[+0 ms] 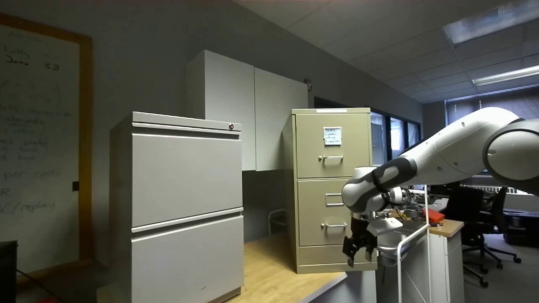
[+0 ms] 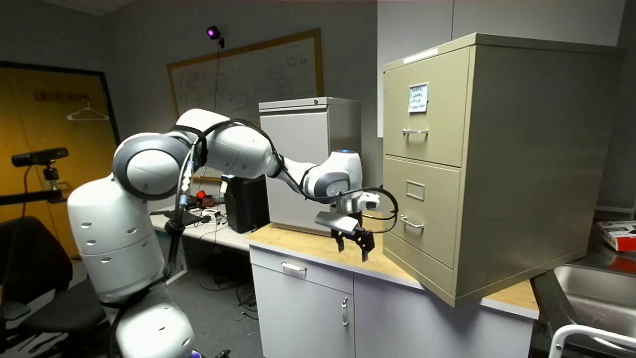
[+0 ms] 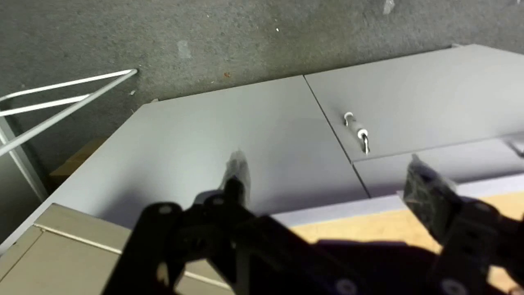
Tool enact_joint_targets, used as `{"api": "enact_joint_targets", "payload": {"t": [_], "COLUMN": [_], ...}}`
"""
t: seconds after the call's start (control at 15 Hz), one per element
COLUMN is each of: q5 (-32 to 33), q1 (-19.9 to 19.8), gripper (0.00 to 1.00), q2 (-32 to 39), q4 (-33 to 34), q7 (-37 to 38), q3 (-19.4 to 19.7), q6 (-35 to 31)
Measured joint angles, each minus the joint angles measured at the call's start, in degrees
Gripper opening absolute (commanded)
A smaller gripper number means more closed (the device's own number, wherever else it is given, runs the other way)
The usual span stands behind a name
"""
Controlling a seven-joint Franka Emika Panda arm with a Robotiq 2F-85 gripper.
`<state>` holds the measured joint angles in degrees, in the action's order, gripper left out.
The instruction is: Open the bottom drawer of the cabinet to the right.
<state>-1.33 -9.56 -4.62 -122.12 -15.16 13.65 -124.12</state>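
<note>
The cabinet is a tall beige-tan metal filing cabinet, in both exterior views (image 1: 289, 168) (image 2: 531, 159). Its top drawer bears a white paper. The bottom drawer (image 1: 309, 214) (image 2: 439, 209) is shut, flush with the front. Its silver handle (image 1: 335, 226) (image 2: 412, 224) and label holder are bare; in an exterior view the arm hides its right part. My gripper (image 1: 359, 257) (image 2: 353, 252) points down in front of the drawer, lower than the handle and apart from it. In the wrist view the fingers (image 3: 326, 159) are wide apart with nothing between them; a tan cabinet corner (image 3: 69, 254) shows lower left.
A wider light-grey two-drawer cabinet (image 1: 185, 181) (image 2: 293, 149) stands on the same wooden counter (image 1: 269, 269) (image 2: 298, 244). Grey cupboard doors (image 2: 303, 308) (image 3: 245, 123) lie below the counter edge. A white metal rail (image 1: 412, 237) (image 3: 69, 108) and a sink (image 2: 596, 288) are beside the tan cabinet.
</note>
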Motion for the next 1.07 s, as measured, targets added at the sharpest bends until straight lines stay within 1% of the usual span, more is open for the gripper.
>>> {"api": "enact_joint_targets", "payload": {"t": [0.33,0.67,0.87,1.07], "q5": [-19.30,-37.37,-44.31,-49.01], "q1": [-4.27,-10.39,-13.77,-16.43], "gripper": [1.00,1.00,1.00,1.00], "q2": [7.09,16.07,21.52,26.61], "q4": [12.85,26.19,32.68,37.96], "q7": [-3.06,-2.83,-1.82,0.53], "q3": [3.36,3.66,3.41,2.87], "q6": [2.29,6.22,7.80,8.64]}}
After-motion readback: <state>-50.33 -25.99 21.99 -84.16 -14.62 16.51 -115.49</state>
